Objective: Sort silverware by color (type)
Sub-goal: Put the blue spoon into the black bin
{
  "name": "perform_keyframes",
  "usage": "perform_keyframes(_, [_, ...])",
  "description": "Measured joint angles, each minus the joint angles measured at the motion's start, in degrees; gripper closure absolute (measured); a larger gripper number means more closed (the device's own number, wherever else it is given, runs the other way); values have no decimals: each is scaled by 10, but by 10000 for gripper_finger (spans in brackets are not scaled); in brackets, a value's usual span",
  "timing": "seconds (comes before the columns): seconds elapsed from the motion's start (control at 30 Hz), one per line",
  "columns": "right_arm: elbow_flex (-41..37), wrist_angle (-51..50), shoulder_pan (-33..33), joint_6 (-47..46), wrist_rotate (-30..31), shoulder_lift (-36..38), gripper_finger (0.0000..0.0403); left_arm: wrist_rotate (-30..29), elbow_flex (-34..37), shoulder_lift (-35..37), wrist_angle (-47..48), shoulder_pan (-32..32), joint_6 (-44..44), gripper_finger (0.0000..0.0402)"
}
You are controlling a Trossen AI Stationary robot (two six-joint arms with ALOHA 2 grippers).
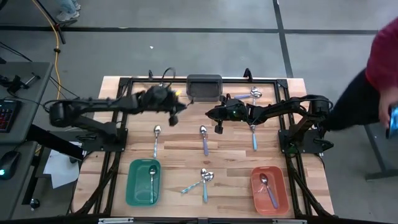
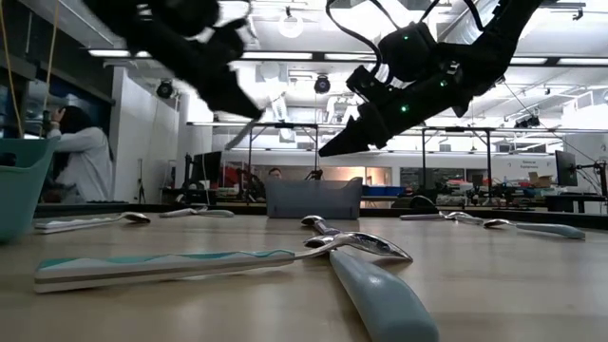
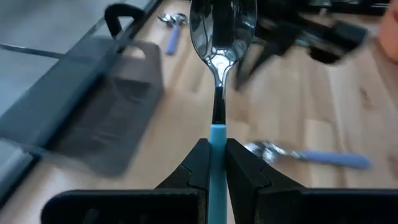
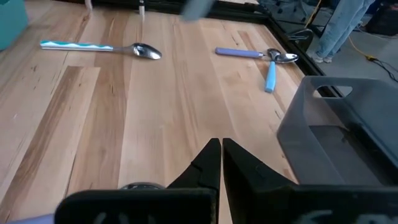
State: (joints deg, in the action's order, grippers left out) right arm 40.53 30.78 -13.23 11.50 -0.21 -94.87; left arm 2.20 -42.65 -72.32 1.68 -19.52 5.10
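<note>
My left gripper (image 3: 216,149) is shut on a spoon with a light blue handle. It hovers above the table beside the grey bin (image 1: 204,87), also seen in the left wrist view (image 3: 93,106). My right gripper (image 4: 221,163) is shut and holds nothing; it hangs over bare wood near the table's middle (image 1: 218,126). Loose spoons lie flat on the wood: one at the left (image 1: 156,140), a purple one (image 1: 204,142), a light blue one (image 1: 253,138), a crossed pair near the front (image 1: 203,180) and a pair at the far edge (image 1: 252,94). My left gripper pinches the spoon's light blue handle (image 3: 217,132) between its two fingers, close to where the handle meets the metal neck. The spoon lies along the fingers and sticks out ahead of them, its shiny bowl (image 3: 222,28) foremost. It is lifted clear of the table.
A green tray (image 1: 133,186) at the near left holds one spoon. An orange tray (image 1: 256,194) at the near right holds a purple-handled spoon. A black frame rims the table. A person in a red top (image 1: 384,56) stands beyond the table's right edge.
</note>
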Motion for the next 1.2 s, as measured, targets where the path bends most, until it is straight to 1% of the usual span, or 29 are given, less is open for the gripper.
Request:
perform_keyframes(0.17, [0,-15,0,7,0,0,403,55,-150,-123,66,-55,44,385])
perform_keyframes(0.27, [-15,-22,8,14,1,9,403,66,-236,-195,115,-73,66,385])
perform_keyframes(0.37, [-47,8,19,14,0,30,403,67,-304,-258,156,-87,83,385])
perform_keyframes(0.5, [-109,100,29,-3,-3,73,403,67,-369,-325,197,-105,96,385])
perform_keyframes(0.57, [-140,133,35,-12,-3,94,403,67,-395,-352,217,-114,104,385])
perform_keyframes(0.67, [-171,155,40,-16,-5,124,403,65,-432,-392,237,-126,110,385])
perform_keyframes(0.9, [-183,155,40,-15,8,161,403,63,-500,-467,278,-139,117,385])
perform_keyframes(1.2, [-183,150,39,-12,8,162,403,62,-509,-489,306,-143,130,384])
